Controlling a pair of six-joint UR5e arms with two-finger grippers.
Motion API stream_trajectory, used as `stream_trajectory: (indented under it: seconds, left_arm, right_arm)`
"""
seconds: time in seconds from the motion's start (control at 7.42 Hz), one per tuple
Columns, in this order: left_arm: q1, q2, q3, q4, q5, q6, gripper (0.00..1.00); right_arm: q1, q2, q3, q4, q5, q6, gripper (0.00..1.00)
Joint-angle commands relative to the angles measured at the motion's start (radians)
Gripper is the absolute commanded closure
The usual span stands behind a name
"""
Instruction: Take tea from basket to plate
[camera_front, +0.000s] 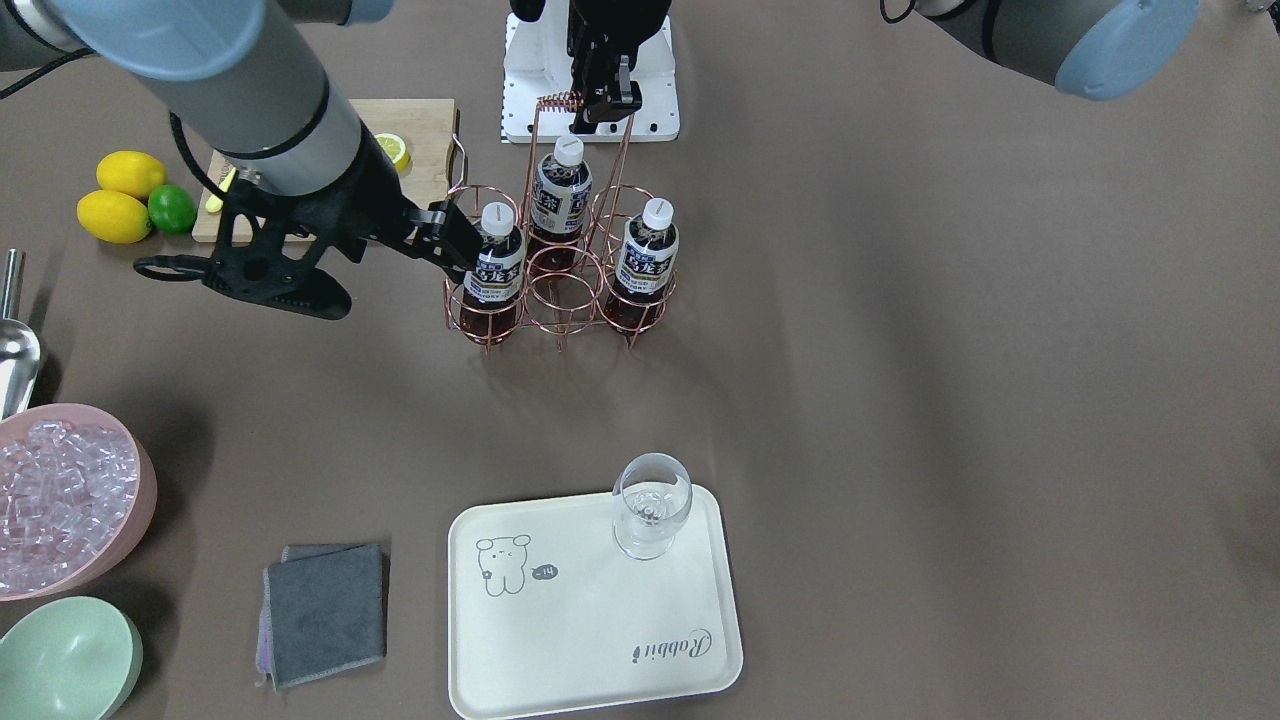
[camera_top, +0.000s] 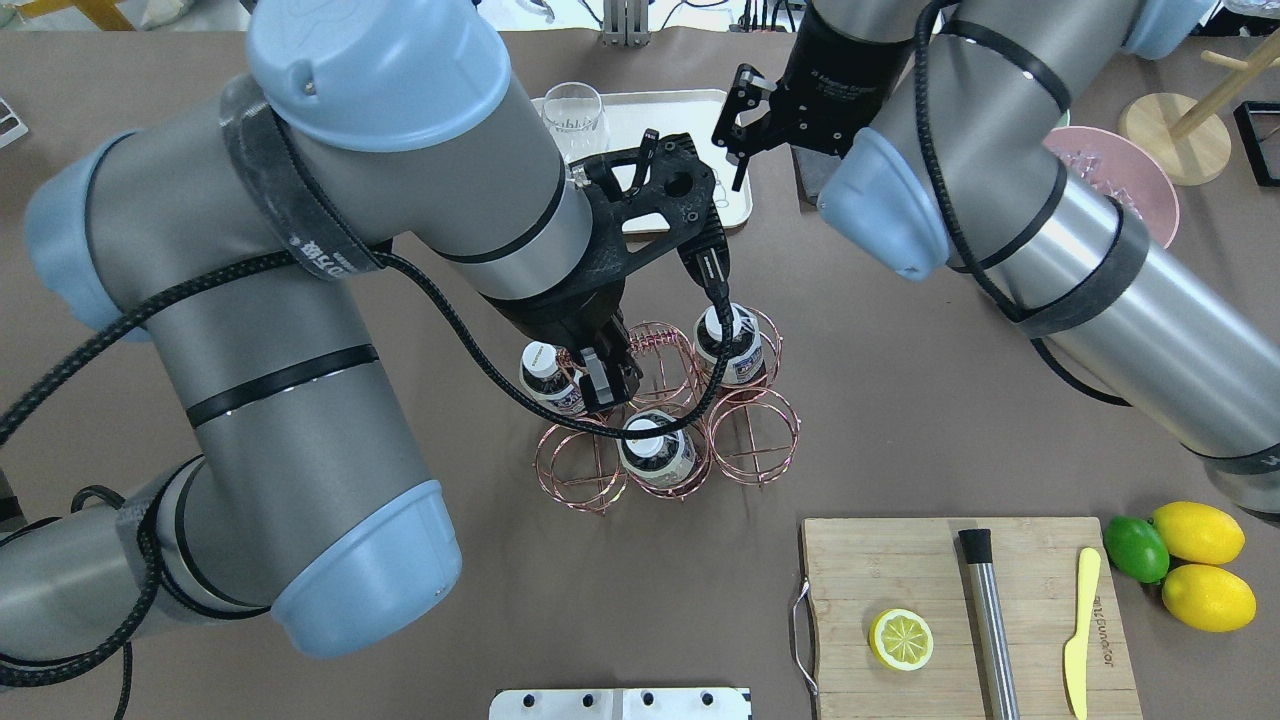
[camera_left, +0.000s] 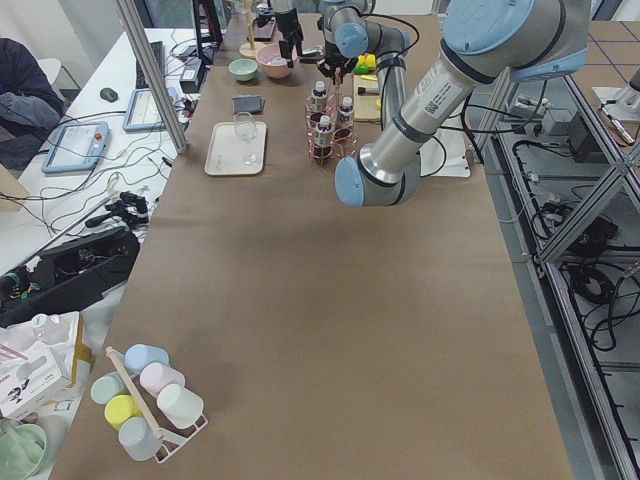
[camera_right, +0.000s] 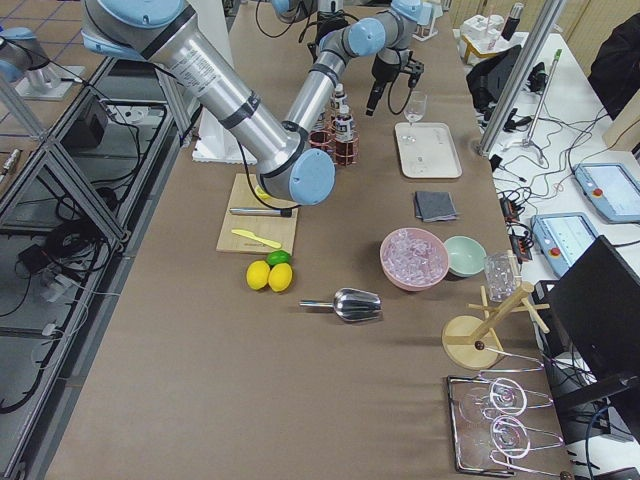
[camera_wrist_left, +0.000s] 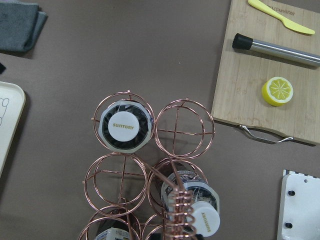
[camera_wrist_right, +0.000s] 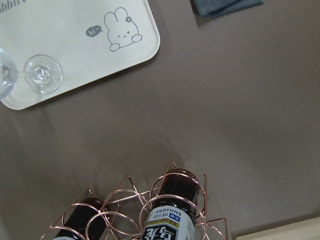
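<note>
Three tea bottles (camera_front: 497, 262) (camera_front: 560, 195) (camera_front: 648, 255) stand in a copper wire basket (camera_top: 752, 432) on the table. My left gripper (camera_front: 597, 108) (camera_top: 603, 385) is shut on the coiled top of the basket's handle. My right gripper (camera_front: 460, 238) (camera_top: 742, 135) hovers open and empty, raised between basket and plate on my right. In the front view it overlaps the nearest bottle. The cream plate (camera_front: 560, 640) (camera_wrist_right: 75, 30) carries an empty stemmed glass (camera_front: 650, 505). The left wrist view shows two white caps (camera_wrist_left: 123, 127) (camera_wrist_left: 202, 217) from above.
A wooden cutting board (camera_top: 900, 570) holds a lemon half, a steel rod and a yellow knife. Two lemons and a lime (camera_top: 1135, 549) lie beside it. A pink bowl of ice (camera_front: 60, 500), a mint bowl (camera_front: 65, 660), a metal scoop (camera_front: 15, 350) and a grey cloth (camera_front: 325, 610) lie near the plate.
</note>
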Motion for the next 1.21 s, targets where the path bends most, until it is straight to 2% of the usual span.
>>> stream_trajectory:
  seconds: [0.0,0.54,1.08]
  left_arm:
    - [0.0,0.001,0.0,0.0,-0.001,0.0,1.0]
    - [0.0,0.003,0.0,-0.005,-0.004,-0.003,1.0]
    - [0.0,0.004,0.0,-0.005,-0.01,-0.003,1.0]
  right_arm:
    - [-0.074,0.055,-0.068,-0.049,-0.077,0.004,0.0]
    - [-0.116,0.052,-0.079,-0.063,-0.094,0.009,0.0]
    - [-0.138,0.056,-0.074,-0.083,-0.016,0.036,0.0]
